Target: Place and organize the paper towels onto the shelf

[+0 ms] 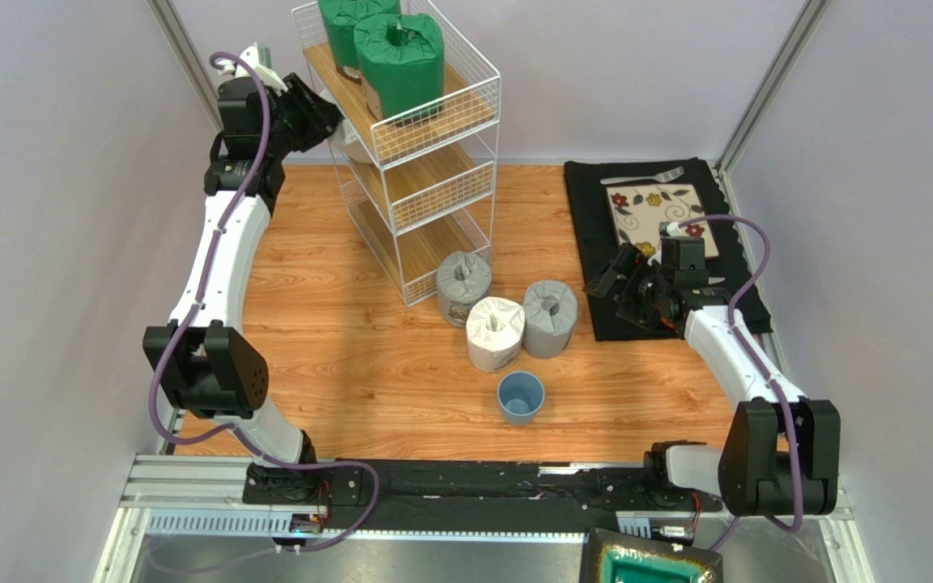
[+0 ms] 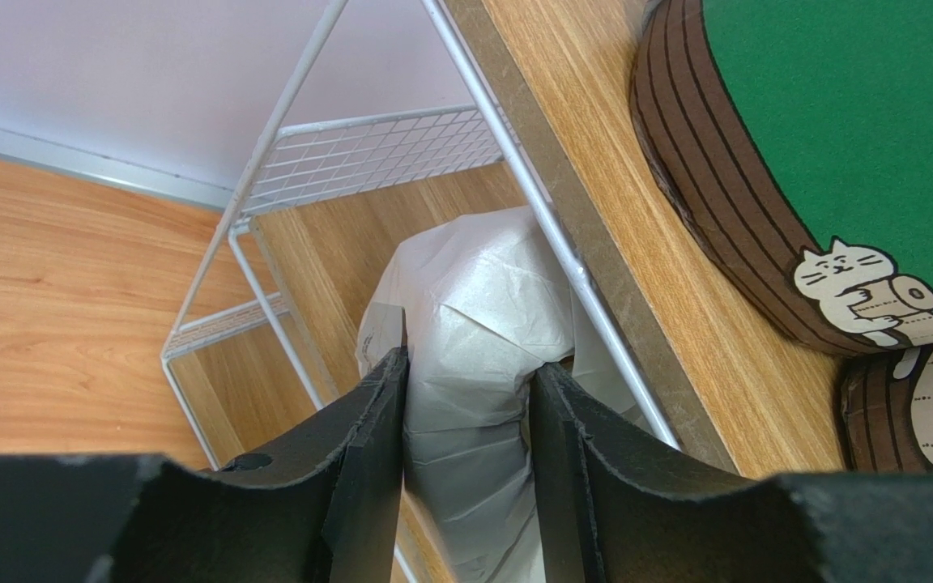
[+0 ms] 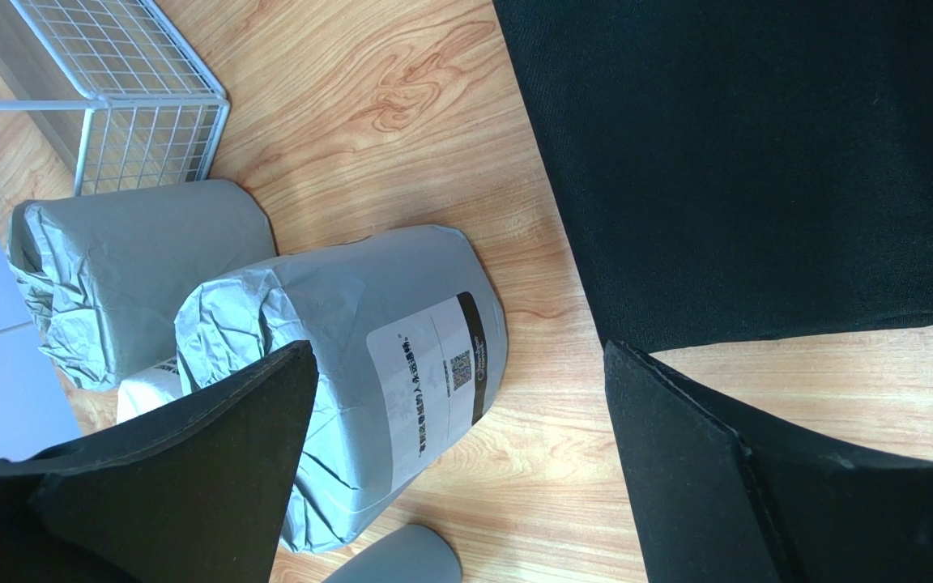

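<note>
White wrapping fills the gap between the left gripper's (image 2: 469, 364) fingers: it is clamped on a white roll (image 2: 484, 316) by the gathered paper. The roll sits inside the shelf (image 1: 453, 182), under the top plank at the level of the middle tier. Whether it rests on that tier's wood cannot be told. On the top tier stand two green rolls (image 1: 401, 63), one behind the other, the nearer one against the front wire. From the left wrist, one of them (image 2: 849, 134) shows a brown striped band and a cartoon cat.

Three rolls stand on the wooden table (image 1: 350, 352) just in front of the shelf's foot. One grey roll (image 1: 463, 286) is nearest the shelf. The second white roll (image 1: 495, 333) and the other grey roll (image 1: 549, 316) stand side by side in front of it, all close together. A blue cup (image 1: 520, 396) stands just nearer the arms.

The right gripper (image 1: 620, 286) hangs with its jaws wide apart and nothing between them, over the left edge of the black mat (image 1: 593, 207), beside the other grey roll (image 3: 350, 364). A floral plate (image 1: 648, 213) lies on the mat.
</note>
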